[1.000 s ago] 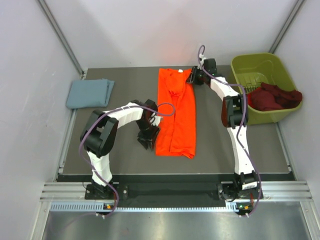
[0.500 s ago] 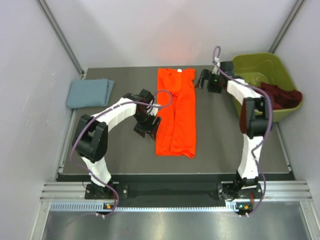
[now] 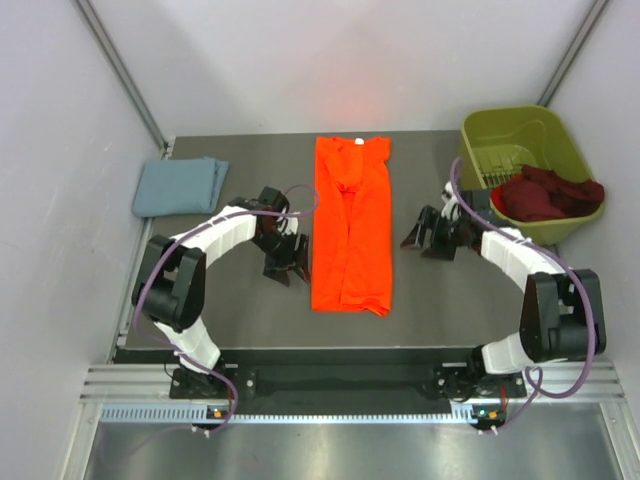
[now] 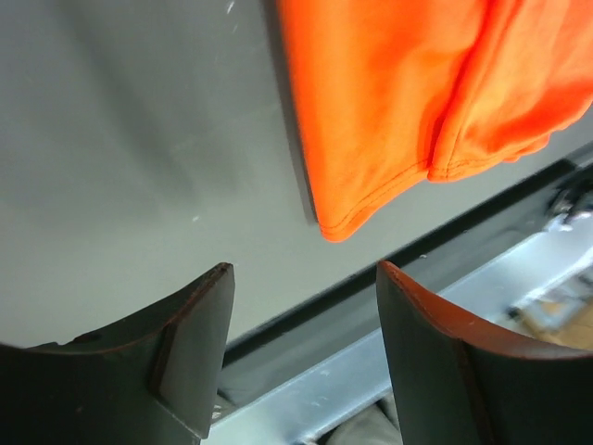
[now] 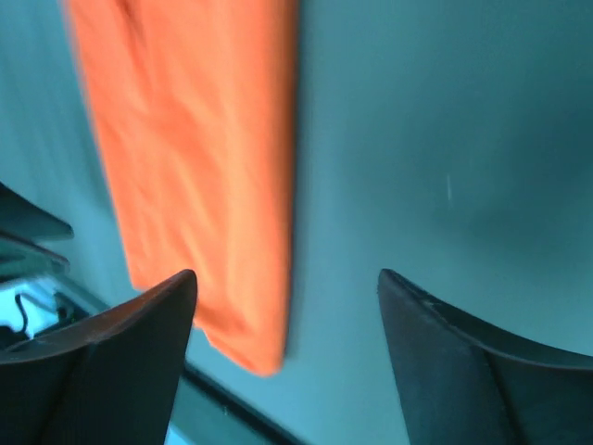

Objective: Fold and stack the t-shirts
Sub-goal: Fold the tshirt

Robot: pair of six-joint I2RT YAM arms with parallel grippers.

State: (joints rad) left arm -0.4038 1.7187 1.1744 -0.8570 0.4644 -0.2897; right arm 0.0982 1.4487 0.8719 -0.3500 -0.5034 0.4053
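Lying lengthwise down the middle of the table [image 3: 240, 320], the orange t-shirt [image 3: 350, 225] is folded into a long narrow strip. Its collar is at the far end and its hem points toward the arms' bases, and a fold line runs along its length where the layers overlap. The left arm [image 3: 225, 225] curves in from the left, so the left jaws sit low over the table just beside the shirt's left edge, near its lower half. In the left wrist view they are spread apart with nothing between them. Bare table, its front edge and the metal rail beyond show in the gap, and the shirt's hem corner [image 4: 398, 111] lies a little beyond the fingertips, not touching them. The right arm [image 3: 510, 255] reaches in from the other side. The right jaws are to the right of the shirt, with a band of bare table between them and the cloth. The right wrist view (blurred, though the outline is clear enough) shows these jaws also parted and holding nothing, with the orange strip [image 5: 185, 167] lying ahead and to one side. A folded blue-gray garment [image 3: 180, 186] rests at the table's far left corner, well apart from the orange shirt. At the far right stands a green basket [image 3: 520, 130] holding a heap of dark red clothing [image 3: 545, 193], part of which is draped over its right rim.
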